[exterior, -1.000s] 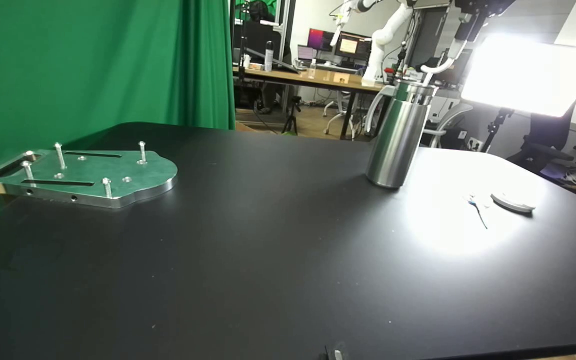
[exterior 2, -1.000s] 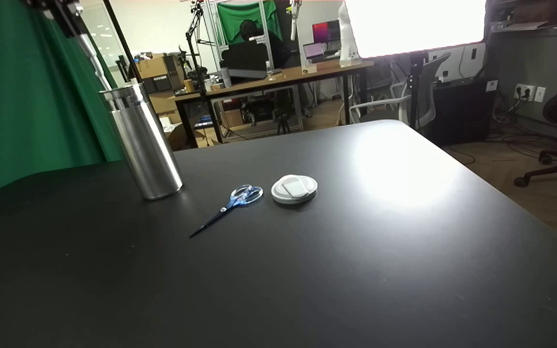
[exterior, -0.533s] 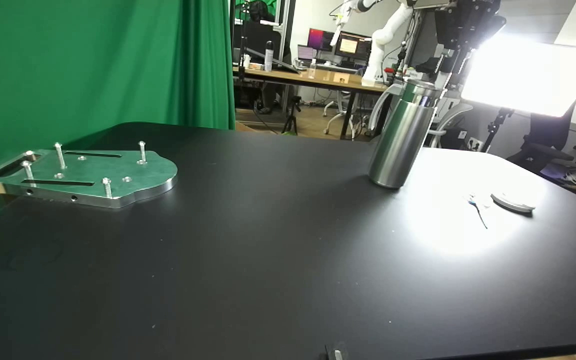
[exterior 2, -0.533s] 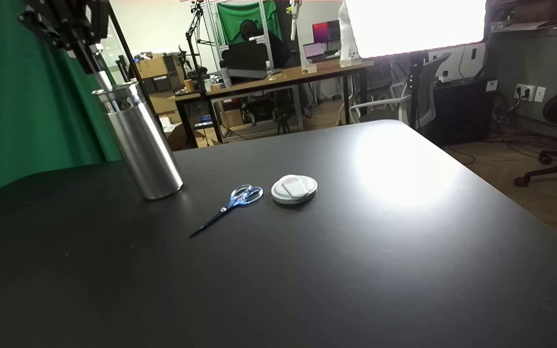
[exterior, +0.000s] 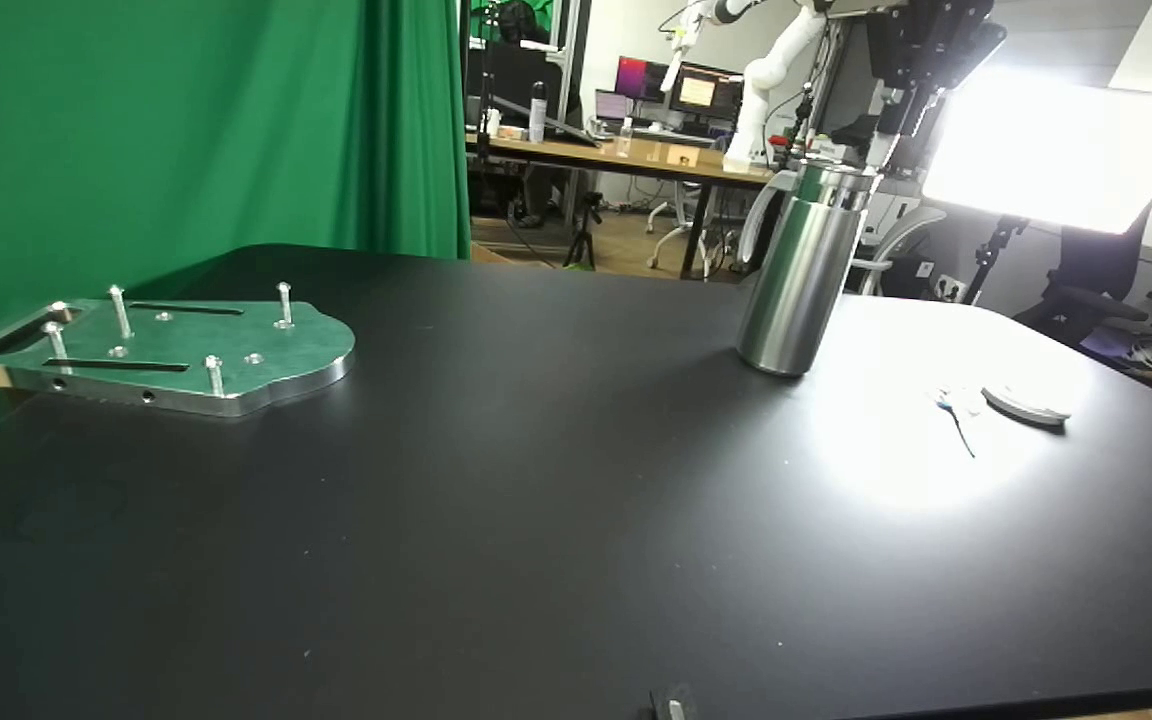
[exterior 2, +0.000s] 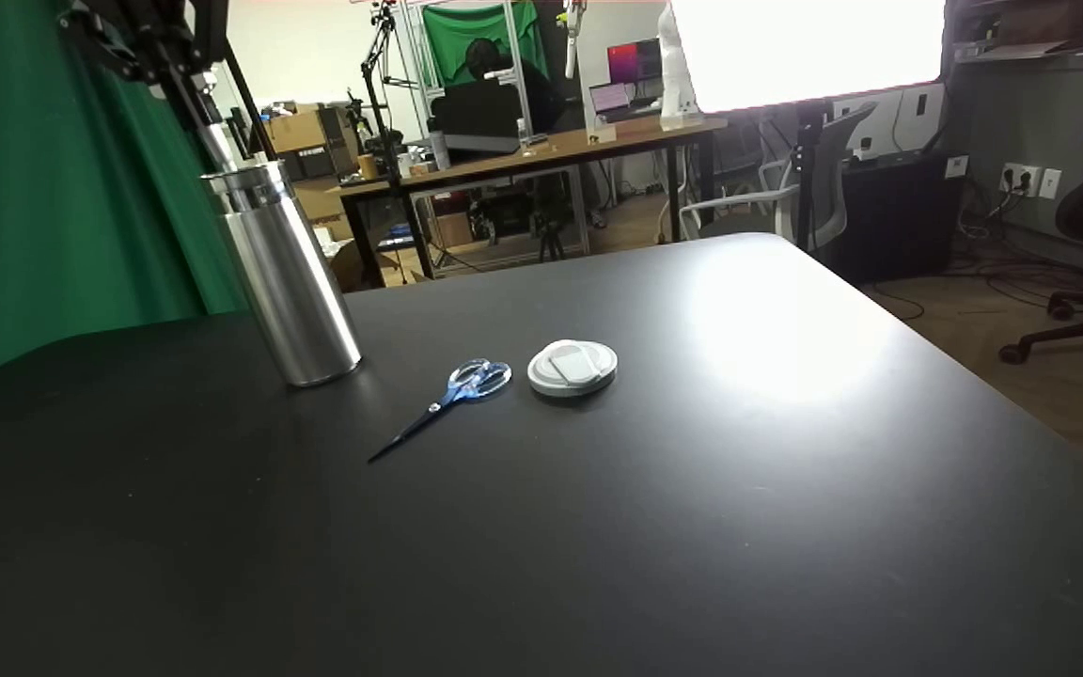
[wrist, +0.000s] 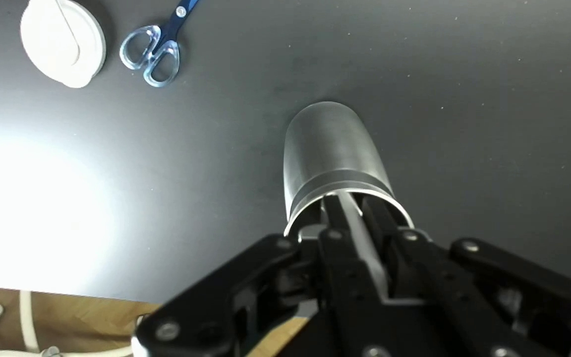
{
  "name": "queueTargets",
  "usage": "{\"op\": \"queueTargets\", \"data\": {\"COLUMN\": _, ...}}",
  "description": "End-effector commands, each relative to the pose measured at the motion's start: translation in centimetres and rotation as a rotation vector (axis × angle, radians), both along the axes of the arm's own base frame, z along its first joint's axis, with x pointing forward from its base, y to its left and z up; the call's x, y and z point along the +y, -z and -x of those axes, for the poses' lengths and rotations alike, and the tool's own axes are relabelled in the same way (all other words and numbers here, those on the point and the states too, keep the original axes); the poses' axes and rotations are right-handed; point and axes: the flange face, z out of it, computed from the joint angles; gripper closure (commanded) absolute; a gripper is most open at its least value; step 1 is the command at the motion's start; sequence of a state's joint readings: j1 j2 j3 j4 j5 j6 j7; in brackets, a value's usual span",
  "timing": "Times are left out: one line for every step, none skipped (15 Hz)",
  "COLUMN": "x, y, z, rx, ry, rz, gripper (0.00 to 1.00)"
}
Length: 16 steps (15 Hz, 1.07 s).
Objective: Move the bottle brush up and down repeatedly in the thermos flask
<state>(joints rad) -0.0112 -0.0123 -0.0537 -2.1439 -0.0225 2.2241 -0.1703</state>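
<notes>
The thermos flask, a tall silver cylinder, stands on the black table in both exterior views [exterior: 801,280] [exterior 2: 288,282]. The wrist view looks down on its body [wrist: 332,144] and open mouth. The bottle brush's pale handle [exterior 2: 219,146] goes down into the mouth; its lower part is hidden inside. My gripper [exterior 2: 205,118] is just above the rim, shut on the handle. In the wrist view the handle [wrist: 365,243] runs between the two black fingers [wrist: 353,199], whose tips overlap the mouth in the picture.
Scissors with blue clear handles [exterior 2: 447,400] and a white round lid [exterior 2: 572,369] lie on the table near the flask. A green-looking metal plate with upright pegs [exterior: 206,345] lies at the far side. A bright light panel [exterior 2: 805,52] stands beyond the table.
One second ago the gripper was higher, with more handle showing above the flask. It came down close to the rim, then rose slightly. The flask's top has shifted a little.
</notes>
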Motion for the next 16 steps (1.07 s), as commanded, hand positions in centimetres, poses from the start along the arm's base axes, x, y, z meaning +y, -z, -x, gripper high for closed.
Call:
{"op": "queueTargets", "data": {"x": -1.1, "y": -4.3, "z": 0.6, "rx": -0.043, "ry": 0.019, "rz": -0.010, "gripper": 0.96}}
{"op": "queueTargets", "data": {"x": -1.3, "y": -5.4, "z": 1.0, "rx": -0.058, "ry": 0.022, "rz": -0.009, "gripper": 0.96}}
{"op": "queueTargets", "data": {"x": -1.5, "y": -6.3, "z": 1.4, "rx": -0.073, "ry": 0.025, "rz": -0.010, "gripper": 0.96}}
{"op": "queueTargets", "data": {"x": -1.6, "y": -7.3, "z": 1.8, "rx": -0.087, "ry": 0.027, "rz": -0.011, "gripper": 0.96}}
{"op": "queueTargets", "data": {"x": -1.8, "y": -8.3, "z": 2.4, "rx": -0.100, "ry": 0.027, "rz": -0.011, "gripper": 0.96}}
{"op": "queueTargets", "data": {"x": -1.8, "y": -9.2, "z": 2.8, "rx": -0.113, "ry": 0.025, "rz": -0.011, "gripper": 0.96}}
{"op": "queueTargets", "data": {"x": -1.9, "y": -10.1, "z": 3.3, "rx": -0.128, "ry": 0.025, "rz": -0.014, "gripper": 0.96}}
{"op": "queueTargets", "data": {"x": -1.9, "y": -11.0, "z": 3.9, "rx": -0.142, "ry": 0.022, "rz": -0.014, "gripper": 0.96}}
{"op": "queueTargets", "data": {"x": -2.0, "y": -11.9, "z": 4.4, "rx": -0.159, "ry": 0.018, "rz": -0.017, "gripper": 0.96}}
{"op": "queueTargets", "data": {"x": -2.0, "y": -12.7, "z": 4.8, "rx": -0.172, "ry": 0.013, "rz": -0.019, "gripper": 0.96}}
{"op": "queueTargets", "data": {"x": -2.0, "y": -13.5, "z": 5.3, "rx": -0.186, "ry": 0.007, "rz": -0.021, "gripper": 0.96}}
{"op": "queueTargets", "data": {"x": -2.1, "y": -14.1, "z": 5.7, "rx": -0.199, "ry": 0.003, "rz": -0.022, "gripper": 0.96}}
{"op": "queueTargets", "data": {"x": -2.1, "y": -14.6, "z": 5.9, "rx": -0.207, "ry": 0.000, "rz": -0.025, "gripper": 0.96}}
{"op": "queueTargets", "data": {"x": -2.1, "y": -14.7, "z": 6.0, "rx": -0.210, "ry": -0.002, "rz": -0.026, "gripper": 0.96}}
{"op": "queueTargets", "data": {"x": -2.1, "y": -14.5, "z": 5.8, "rx": -0.204, "ry": -0.004, "rz": -0.026, "gripper": 0.96}}
{"op": "queueTargets", "data": {"x": -2.0, "y": -14.3, "z": 5.7, "rx": -0.198, "ry": -0.004, "rz": -0.024, "gripper": 0.96}}
